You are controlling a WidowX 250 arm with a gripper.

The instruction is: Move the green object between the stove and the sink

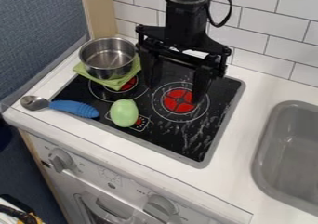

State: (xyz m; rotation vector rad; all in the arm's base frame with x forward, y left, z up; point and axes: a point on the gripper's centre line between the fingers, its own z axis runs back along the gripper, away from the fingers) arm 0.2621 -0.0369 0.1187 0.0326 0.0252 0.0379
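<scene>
Camera view: nothing is held by the wide-open gripper [175, 82]; the green object [124, 113] is yet to be grasped, so alignment above it is needed.

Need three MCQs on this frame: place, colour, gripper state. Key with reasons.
1. Green egg-shaped object relative to the stove:
A) underneath
B) on top
C) beside it

2. Colour of the spoon's handle:
A) blue
B) red
C) yellow

3. State of the gripper's jaws:
A) shut, empty
B) shut on the spoon
C) open

Key:
1 B: it lies on the black cooktop surface.
2 A: the thick grip behind the metal bowl is blue.
3 C: the jaws stand wide apart, nothing clamped.
</scene>
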